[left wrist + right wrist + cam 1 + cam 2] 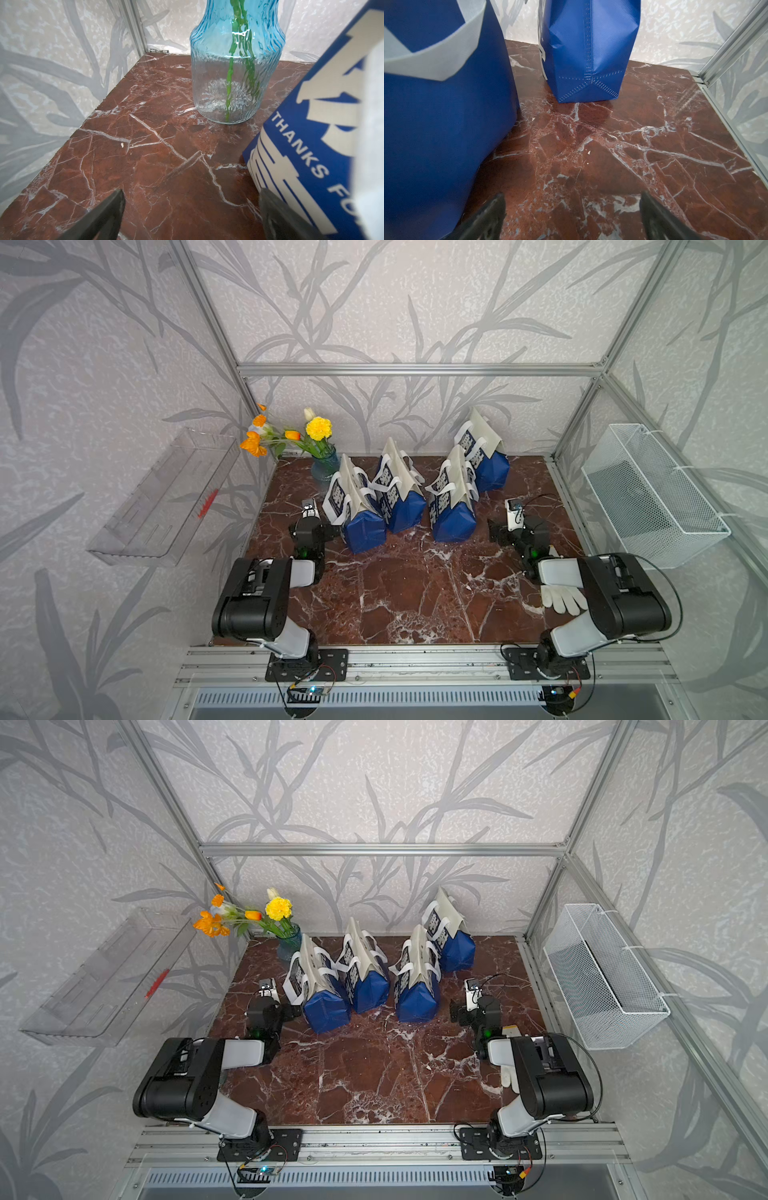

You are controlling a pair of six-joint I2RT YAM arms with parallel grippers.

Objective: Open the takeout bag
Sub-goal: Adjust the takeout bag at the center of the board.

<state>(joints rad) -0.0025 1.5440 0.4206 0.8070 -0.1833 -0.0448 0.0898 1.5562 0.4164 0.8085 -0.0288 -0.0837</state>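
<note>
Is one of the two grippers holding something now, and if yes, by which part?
Nothing is held. The left gripper and the right gripper are both open, with only the table showing between their jaws.

Blue glass vase [325, 466] holding orange and yellow flowers [318, 428], rear corner of marble tabletop [415, 593]. White glove [562, 600]. Wall-mounted wire basket [665, 506]. Clear tray [166, 497].

Four bags [365, 526] crowd the bench's [399, 585] far half, narrow gaps between them. The near half lies open, save a glove [563, 599] at right. A vase [325, 466] blocks the far-left corner.
</note>
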